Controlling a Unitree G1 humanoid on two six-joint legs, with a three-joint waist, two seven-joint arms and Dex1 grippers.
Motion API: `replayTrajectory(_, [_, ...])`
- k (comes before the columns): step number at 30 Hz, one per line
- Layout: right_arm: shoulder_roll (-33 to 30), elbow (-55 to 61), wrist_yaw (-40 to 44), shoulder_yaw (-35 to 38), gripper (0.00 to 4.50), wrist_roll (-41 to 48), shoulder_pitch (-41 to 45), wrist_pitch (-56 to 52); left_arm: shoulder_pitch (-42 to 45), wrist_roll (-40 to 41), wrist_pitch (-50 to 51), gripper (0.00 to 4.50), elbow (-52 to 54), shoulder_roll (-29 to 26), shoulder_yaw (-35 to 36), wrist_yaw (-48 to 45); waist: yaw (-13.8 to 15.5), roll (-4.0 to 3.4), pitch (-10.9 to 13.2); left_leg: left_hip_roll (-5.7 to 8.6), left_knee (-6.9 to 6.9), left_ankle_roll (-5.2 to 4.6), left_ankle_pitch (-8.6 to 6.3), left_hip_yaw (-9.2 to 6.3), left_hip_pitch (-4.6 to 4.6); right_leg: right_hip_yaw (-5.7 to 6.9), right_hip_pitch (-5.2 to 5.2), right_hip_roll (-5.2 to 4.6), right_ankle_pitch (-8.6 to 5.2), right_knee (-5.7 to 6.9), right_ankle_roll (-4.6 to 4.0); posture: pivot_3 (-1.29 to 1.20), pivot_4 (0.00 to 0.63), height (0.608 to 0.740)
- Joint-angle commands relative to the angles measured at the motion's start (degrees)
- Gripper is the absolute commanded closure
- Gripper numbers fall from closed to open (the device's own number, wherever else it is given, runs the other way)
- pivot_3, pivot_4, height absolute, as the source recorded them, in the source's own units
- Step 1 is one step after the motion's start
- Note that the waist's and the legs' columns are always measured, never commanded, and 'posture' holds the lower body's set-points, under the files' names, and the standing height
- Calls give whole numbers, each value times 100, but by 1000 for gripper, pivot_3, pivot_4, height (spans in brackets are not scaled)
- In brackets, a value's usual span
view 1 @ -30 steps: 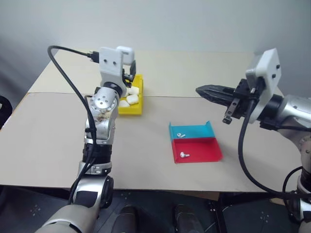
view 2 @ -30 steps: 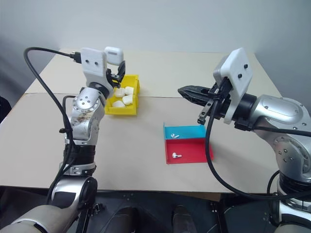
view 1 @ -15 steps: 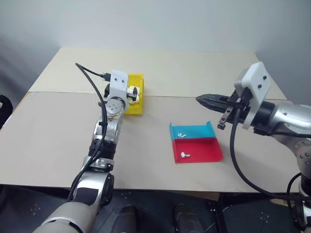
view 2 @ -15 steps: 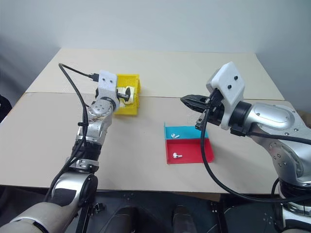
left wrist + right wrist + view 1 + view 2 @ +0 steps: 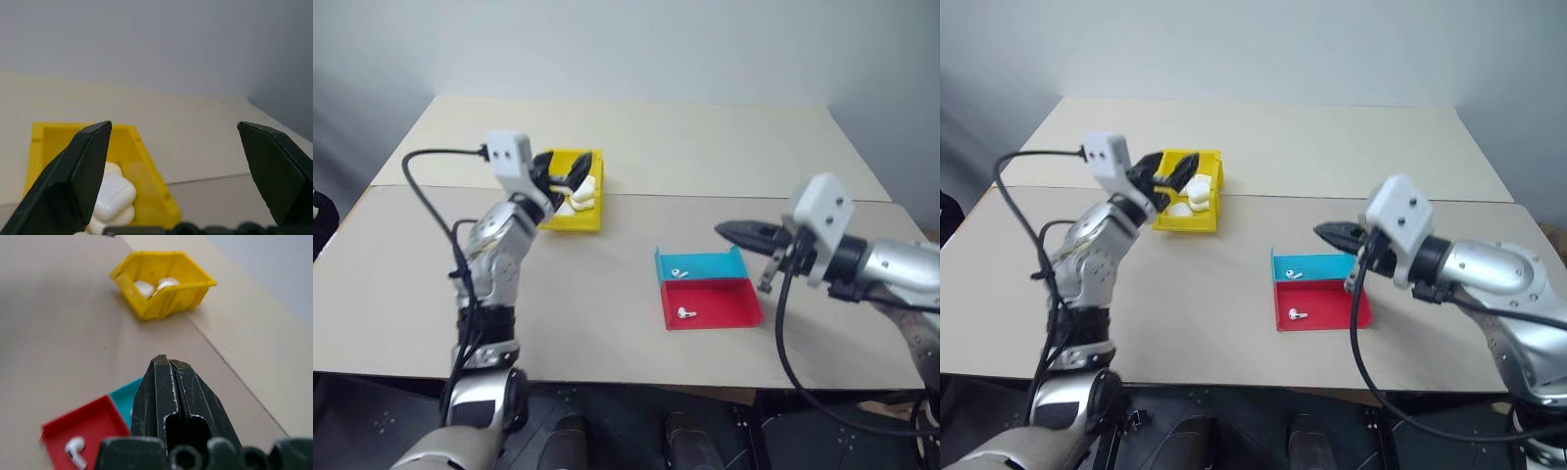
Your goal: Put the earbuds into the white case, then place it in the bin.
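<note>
Your left tool [image 5: 563, 171] hung spread wide and empty just above the bin [image 5: 589, 217], where the white cases [image 5: 1193, 191] lay piled. Your right tool [image 5: 736, 232], pinched tight on nothing, hovered right of the bin, beside the blue tray [image 5: 705, 264] and red tray [image 5: 724, 308], each holding one of the earbuds [image 5: 677, 271].

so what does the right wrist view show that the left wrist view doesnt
Right wrist view: the right gripper with its fingers shut together, the red tray holding an earbud, and a corner of the blue tray.

Left wrist view: the left gripper, fingers spread wide with nothing between them.

Both: the yellow bin with white cases inside, on the beige table.
</note>
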State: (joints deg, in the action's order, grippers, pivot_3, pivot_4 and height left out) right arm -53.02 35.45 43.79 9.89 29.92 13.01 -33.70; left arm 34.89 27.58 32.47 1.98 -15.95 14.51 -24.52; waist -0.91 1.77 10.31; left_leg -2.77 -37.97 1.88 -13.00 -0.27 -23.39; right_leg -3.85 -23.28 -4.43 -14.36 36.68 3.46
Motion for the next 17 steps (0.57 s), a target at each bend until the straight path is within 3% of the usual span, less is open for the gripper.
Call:
replayTrajectory(1, [-387,-182,716,652,4500,-450,-454,1002,-598,999,467,37,1245,-607,267,-925,2,0,1,0,-1,2,1,0,-1,0,0,0,0,0,0,0,150,740])
replayTrajectory(10, [-740,-936,2085,1800,4500,-202,-1078,1738,-2449,1493,418,37,2391,-2990,1014,-2872,-22,0,0,-7,5,3,1,10,39,-5,22,4,-6,5,-8,0,150,740])
replayTrajectory(17, [-901,-1443,2611,1718,4500,-275,-857,2057,-2854,1719,475,37,2666,-3338,1400,-2902,16,1,0,-7,4,2,1,12,37,-5,22,2,-6,4,-8,0,150,740])
